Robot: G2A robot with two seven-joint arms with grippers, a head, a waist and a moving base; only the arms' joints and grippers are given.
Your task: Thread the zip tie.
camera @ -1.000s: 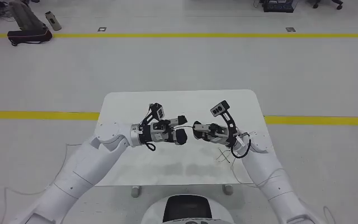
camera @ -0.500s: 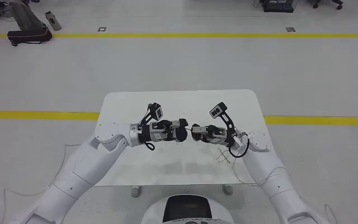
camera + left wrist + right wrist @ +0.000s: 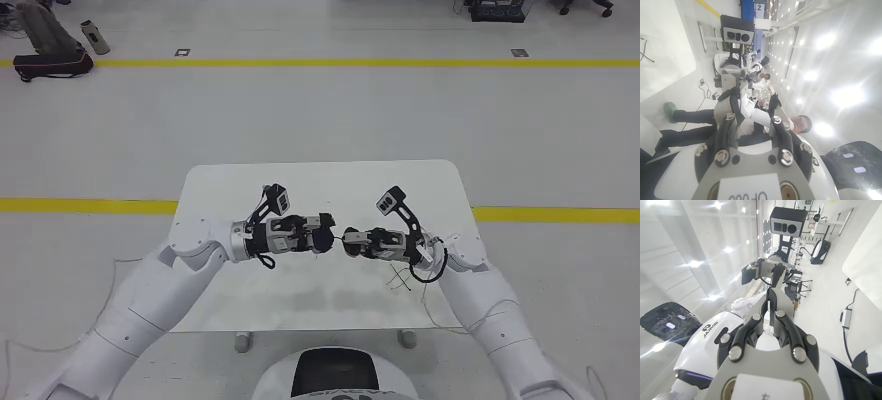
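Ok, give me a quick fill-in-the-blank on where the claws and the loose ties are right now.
The left claw and the right claw point toward each other above the ___ table. The loose black ties lie on the table nearest the ___ arm. The floor stripe beyond the table is ___.
Missing words: white; right; yellow.

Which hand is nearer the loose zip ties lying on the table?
Right. The right hand hangs a short way from the loose zip ties; the left hand faces it from farther off.
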